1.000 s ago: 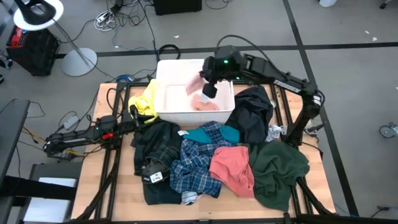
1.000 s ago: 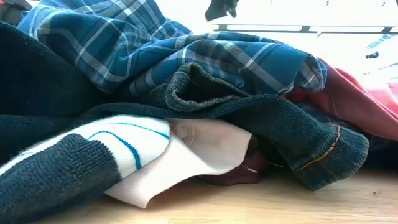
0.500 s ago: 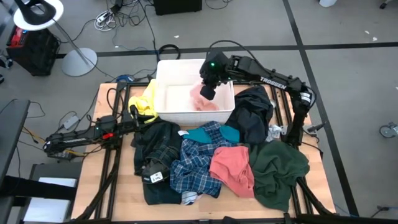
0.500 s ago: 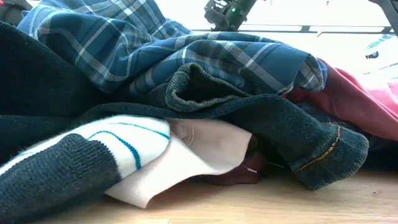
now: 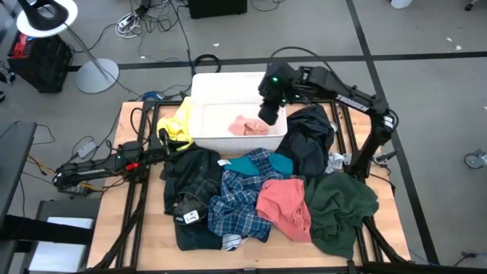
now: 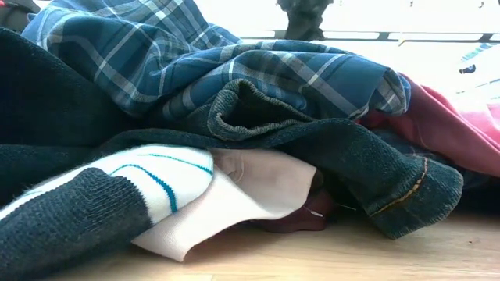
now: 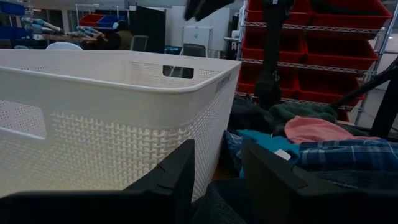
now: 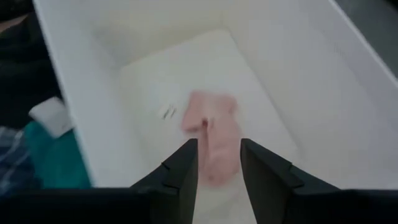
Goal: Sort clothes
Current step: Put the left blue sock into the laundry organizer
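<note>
A pale pink garment (image 5: pixel 247 126) lies on the floor of the white bin (image 5: pixel 204 139); it also shows in the right wrist view (image 8: pixel 214 134). My right gripper (image 5: pixel 268 114) hovers open and empty over the bin's right part, fingers pointing down (image 8: pixel 217 165). My left gripper (image 5: pixel 163 151) hovers above the table's left, open (image 7: pixel 217 180), beside the bin's wall (image 7: pixel 124 137). The other clothes lie in a heap in front of the bin: blue plaid (image 5: pixel 240 202), salmon (image 5: pixel 285 205), dark green (image 5: pixel 342 205), black (image 5: pixel 308 141), teal (image 5: pixel 262 164), yellow (image 5: pixel 176 125).
The heap fills the table's middle and right up to the near edge. Bare wood shows at the table's left (image 5: pixel 141 205). In the low view a dark knit garment (image 6: pixel 375 172) and a white-striped piece (image 6: pixel 141 176) lie close in front of the camera.
My right gripper has dipped into the bin with the pink garment and let it go. It has then drawn back a little toward the table's right edge. The garment, hanging from the fingers a second ago, now lies loose on the bin's floor.
</note>
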### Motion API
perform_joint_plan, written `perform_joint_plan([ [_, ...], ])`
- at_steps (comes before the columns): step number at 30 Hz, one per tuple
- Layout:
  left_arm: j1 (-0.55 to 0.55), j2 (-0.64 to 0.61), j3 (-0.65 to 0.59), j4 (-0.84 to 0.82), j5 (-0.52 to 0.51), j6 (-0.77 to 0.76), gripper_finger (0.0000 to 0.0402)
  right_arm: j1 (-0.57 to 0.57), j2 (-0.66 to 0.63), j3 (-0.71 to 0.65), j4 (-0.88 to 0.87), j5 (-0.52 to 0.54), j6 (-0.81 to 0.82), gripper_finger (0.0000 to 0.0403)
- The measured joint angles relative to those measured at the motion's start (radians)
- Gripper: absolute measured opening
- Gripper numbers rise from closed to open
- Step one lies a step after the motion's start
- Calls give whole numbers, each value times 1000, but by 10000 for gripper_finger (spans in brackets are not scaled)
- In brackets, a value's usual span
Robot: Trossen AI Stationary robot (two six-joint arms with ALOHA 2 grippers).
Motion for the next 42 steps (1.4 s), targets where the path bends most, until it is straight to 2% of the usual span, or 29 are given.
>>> perform_joint_plan([
  [5, 0, 0, 0, 0, 0, 0, 137, 51, -77, 0, -122, 0, 109, 121],
  [10, 0, 0, 0, 2, 0, 0, 137, 155, -155, 0, -218, 18, 273, 119],
  [22, 0, 0, 0, 38, 1, -5, 137, 562, -277, -97, -248, 332, 755, 117],
  [30, 0, 0, 5, 77, -5, -204, 137, 689, -270, -176, -247, 396, 959, 114],
  [33, -5, 16, 78, 4, 25, -286, 137, 726, -270, -236, -238, 413, 1006, 114],
  [36, -22, 44, 214, -115, 78, -306, 127, 761, -280, -307, -235, 438, 1053, 110],
  [39, -49, 109, 366, -261, 81, -245, 101, 782, -300, -383, -219, 438, 1094, 104],
  [42, -84, 210, 510, -318, 92, -185, 73, 797, -328, -457, -182, 439, 1111, 99],
])
